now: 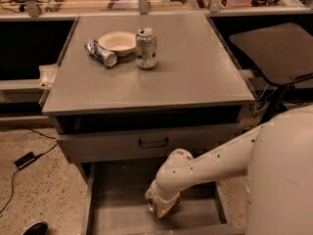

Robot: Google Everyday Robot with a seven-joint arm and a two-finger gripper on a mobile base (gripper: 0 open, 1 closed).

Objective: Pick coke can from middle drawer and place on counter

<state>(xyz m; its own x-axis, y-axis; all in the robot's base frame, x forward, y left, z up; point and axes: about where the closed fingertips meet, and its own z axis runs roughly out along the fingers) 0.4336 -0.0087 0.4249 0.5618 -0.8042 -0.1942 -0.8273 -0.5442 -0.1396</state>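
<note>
Your one camera view looks down on the open middle drawer (112, 214), where the gripper (159, 209) sits low against the mostly hidden coke can (150, 207). You cannot tell whether it is clasping the can. The counter (195, 77) above holds a bowl (117, 42), an upright silver-white can (146, 48) and a toppled blue-silver can (101, 53).

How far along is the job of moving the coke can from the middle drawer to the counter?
Done: the middle drawer is open and the gripper is down inside it. In hand: the gripper is at the coke can, a red-orange sliver beside it; you cannot tell whether it has closed on the can. Left: lift the can out and set it on the counter.
</note>
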